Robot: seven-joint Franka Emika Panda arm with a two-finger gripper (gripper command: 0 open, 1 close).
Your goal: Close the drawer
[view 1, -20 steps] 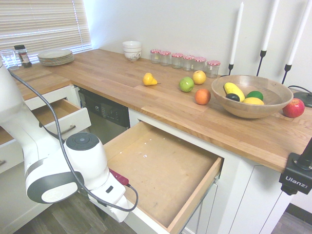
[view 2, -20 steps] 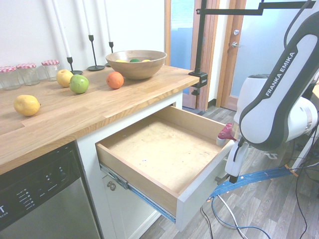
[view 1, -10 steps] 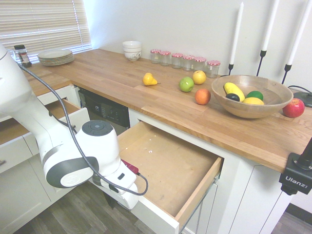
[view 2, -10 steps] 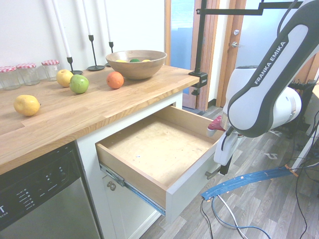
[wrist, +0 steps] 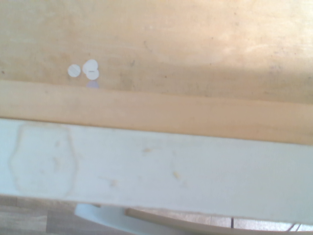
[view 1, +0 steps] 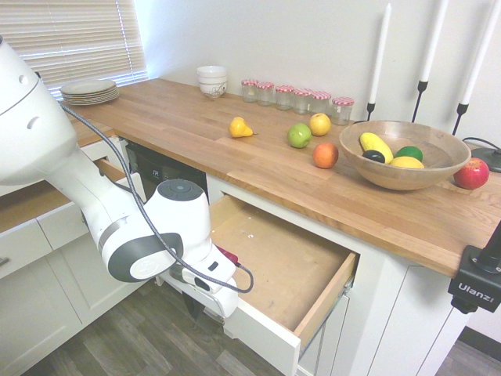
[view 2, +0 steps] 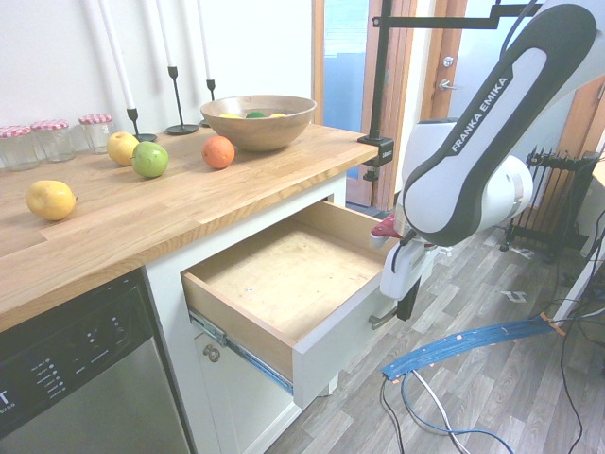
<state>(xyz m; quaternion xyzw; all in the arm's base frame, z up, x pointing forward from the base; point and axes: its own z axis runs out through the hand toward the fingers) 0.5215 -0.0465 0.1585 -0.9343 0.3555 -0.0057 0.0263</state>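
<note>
The drawer under the wooden counter stands partly pulled out, its brown bottom bare and its light wood sides showing. My gripper hangs just outside the white front panel, at the silver bar handle, with its dark fingers shut and pointing down. Whether they touch the handle or the panel I cannot tell. From the other side the wrist and hand cover the panel's right end. The wrist view looks straight down on the front panel's white top edge and the wood behind it.
A smaller white-fronted drawer stands open to the left, beyond the dishwasher. On the counter are loose fruit, a wooden bowl, jars, plates and candlesticks. A dark radiator stands by the far wall, across the wood floor.
The drawer has slid well into the cabinet, and the arm has moved with its front panel towards the counter. The gripper stayed shut.
</note>
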